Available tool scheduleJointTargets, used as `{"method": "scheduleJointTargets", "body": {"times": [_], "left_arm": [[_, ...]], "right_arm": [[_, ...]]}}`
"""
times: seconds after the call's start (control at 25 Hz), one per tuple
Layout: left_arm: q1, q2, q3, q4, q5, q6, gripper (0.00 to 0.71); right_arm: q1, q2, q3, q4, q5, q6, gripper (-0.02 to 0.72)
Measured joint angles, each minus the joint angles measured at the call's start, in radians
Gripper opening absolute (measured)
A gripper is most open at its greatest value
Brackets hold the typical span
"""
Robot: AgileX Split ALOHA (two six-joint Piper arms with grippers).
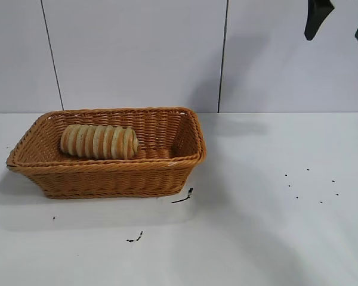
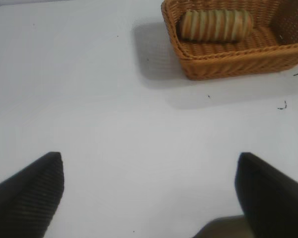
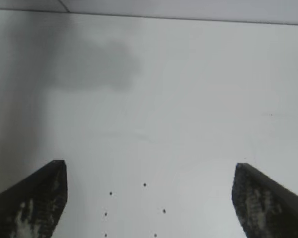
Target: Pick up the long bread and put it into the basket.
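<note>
A: Long bread lying flat inside the basket, toward its left end, ridged stripes running crosswise.

B: Touching the wicker?

A: Resting on the woven floor, close against the back wall; not possible to tell about the left wall. Seen again from the left wrist camera: long bread in the basket, nothing on top of it.

B: And the basket itself?

A: Standing upright on the white surface, left of centre, just in front of the pale wall.

B: Anything near it?

A: A small black scrap just off the front right corner, another further forward, a scatter of dark specks well to the right.

B: Right gripper?

A: Right gripper high at the upper right corner, well apart from the basket, fingers spread wide, holding nothing. Same from its own camera: right gripper splayed above bare surface and specks.

B: Left gripper?

A: Left gripper spread wide too, empty, over bare surface, well away from the basket.
</note>
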Motion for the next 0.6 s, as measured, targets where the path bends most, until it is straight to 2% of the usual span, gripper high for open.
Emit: {"method": "scheduleJointTargets", "body": {"times": [0.32, 0.6], "left_arm": [[0.0, 0.0, 0.0, 0.0, 0.0, 0.0, 0.696], [0.0, 0.0, 0.0, 0.0, 0.0, 0.0, 0.696]], "right_arm": [[0.0, -0.501, 0.568, -0.003, -0.005, -0.008, 0.609], [0.0, -0.953, 0.928, -0.003, -0.132, -0.013, 0.609]]}}
